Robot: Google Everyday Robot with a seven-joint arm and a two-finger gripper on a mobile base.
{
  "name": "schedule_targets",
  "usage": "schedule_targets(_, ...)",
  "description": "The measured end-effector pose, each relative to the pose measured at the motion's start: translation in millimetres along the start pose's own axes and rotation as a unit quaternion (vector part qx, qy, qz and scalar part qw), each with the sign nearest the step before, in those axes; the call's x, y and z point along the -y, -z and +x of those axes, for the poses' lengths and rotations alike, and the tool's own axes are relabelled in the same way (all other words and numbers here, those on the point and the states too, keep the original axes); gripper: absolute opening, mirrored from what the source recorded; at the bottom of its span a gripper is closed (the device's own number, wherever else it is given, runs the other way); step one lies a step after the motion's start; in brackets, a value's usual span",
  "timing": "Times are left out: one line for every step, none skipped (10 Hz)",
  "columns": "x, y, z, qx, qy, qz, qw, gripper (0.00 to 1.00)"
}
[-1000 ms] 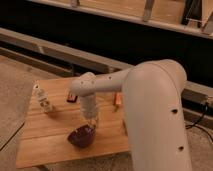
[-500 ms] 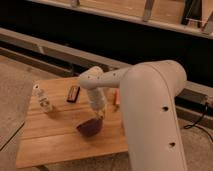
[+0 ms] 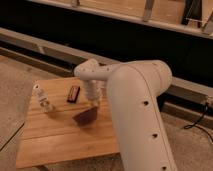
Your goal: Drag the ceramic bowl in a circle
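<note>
Evidently the claw [image 3: 94, 103] meets the ceramic bowl [image 3: 84, 117] at its far rim.

The gripper [image 3: 94, 103] is held low over the middle of the wooden counter [image 3: 60, 145], at the right rim of the bowl [image 3: 84, 117]. A plastic bottle [image 3: 44, 101] is seen near the left edge, and a small dark block [image 3: 74, 93] lies toward the far edge.
</note>
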Motion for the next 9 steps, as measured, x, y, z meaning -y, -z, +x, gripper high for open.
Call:
schedule_targets(-9, 4, -7, 0.004, 0.002, -0.004, 1.0, 0.0)
schedule_targets(-17, 8, -12, 0.008, 0.005, -0.008, 0.9999, 0.0)
schedule_targets(-28, 12, -16, 0.012, 0.01, -0.014, 0.9998, 0.0)
schedule_targets(-37, 16, -19, 0.015, 0.015, -0.019, 0.9996, 0.0)
schedule_targets(-51, 19, -20, 0.017, 0.023, -0.025, 0.9993, 0.0)
schedule_targets(-70, 23, -19, 0.02, 0.033, -0.036, 0.9986, 0.0)
schedule_targets(-85, 25, -17, 0.02, 0.041, -0.046, 0.9979, 0.0)
schedule_targets(-97, 27, -14, 0.02, 0.048, -0.055, 0.9972, 0.0)
schedule_targets(-111, 29, -8, 0.018, 0.055, -0.066, 0.9962, 0.0)
